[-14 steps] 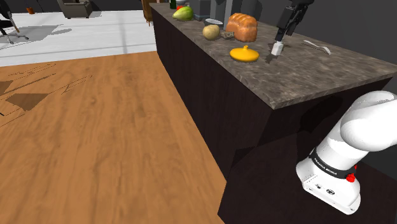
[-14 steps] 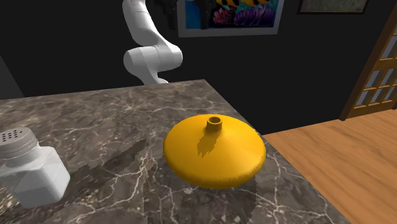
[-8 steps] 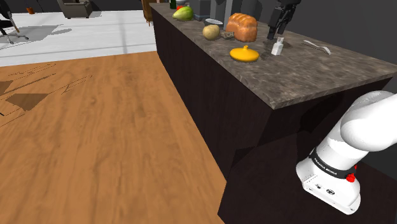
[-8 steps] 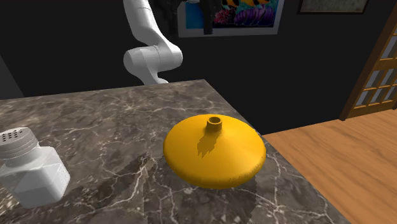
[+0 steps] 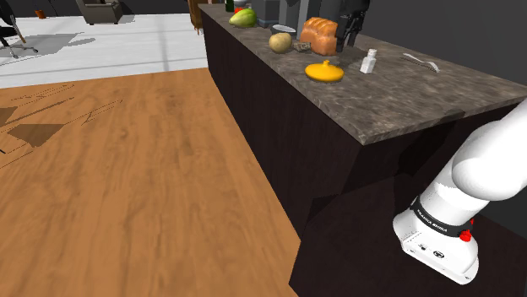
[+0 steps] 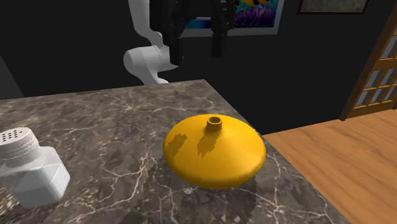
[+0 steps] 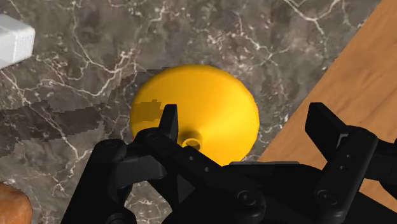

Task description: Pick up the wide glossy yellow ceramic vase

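The black gripper [image 6: 197,56] is wide open. Its two fingers [image 7: 168,121] stand far apart and hold nothing. They touch nothing either. The gripper hangs in the air above the yellow vase [image 6: 216,153], with the fingers pointing down.

The vase sits on the dark counter [image 6: 108,121], close to the edge where the brown wood floor [image 6: 343,165] starts. A white shaker [image 6: 28,175] stands near it on the counter, not touching it.

In the wrist view the hand covers one edge of the vase, and the shaker is cut off at the picture's edge. In the second exterior view the gripper hides part of a bright picture [image 6: 257,16] on the wall. The top of the white arm [image 6: 149,60] is cut off there too.

The vase is wide, flat and round, like a squashed ball, with a tiny neck and a little hole on top. It is smooth and shiny. The counter looks like dark stone with thin white lines. The shaker has a boxy body and a round cap with small holes.
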{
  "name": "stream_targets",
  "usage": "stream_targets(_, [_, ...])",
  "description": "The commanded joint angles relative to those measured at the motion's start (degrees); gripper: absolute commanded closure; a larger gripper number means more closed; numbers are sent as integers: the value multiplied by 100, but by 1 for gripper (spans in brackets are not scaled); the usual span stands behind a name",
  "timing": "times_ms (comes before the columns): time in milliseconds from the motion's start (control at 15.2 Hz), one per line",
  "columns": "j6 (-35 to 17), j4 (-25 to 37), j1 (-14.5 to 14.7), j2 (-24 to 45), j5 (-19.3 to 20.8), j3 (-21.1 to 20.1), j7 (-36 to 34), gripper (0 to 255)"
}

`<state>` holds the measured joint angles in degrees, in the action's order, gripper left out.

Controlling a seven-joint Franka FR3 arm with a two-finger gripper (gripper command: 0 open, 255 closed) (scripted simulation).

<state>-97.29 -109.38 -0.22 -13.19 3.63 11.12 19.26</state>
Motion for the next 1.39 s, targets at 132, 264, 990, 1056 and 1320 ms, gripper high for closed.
stream_targets(132, [167, 1025, -35, 1084, -158, 161, 389, 0])
stream_targets(264, [287, 1581, -88, 1637, -255, 218, 584, 0])
stream_targets(990, [-300, 993, -93, 1641, -253, 211, 573, 255])
stream_targets(1056, [-300, 996, -91, 1645, -254, 209, 570, 255])
stream_targets(1320, [-296, 1007, -92, 1651, -255, 210, 571, 255])
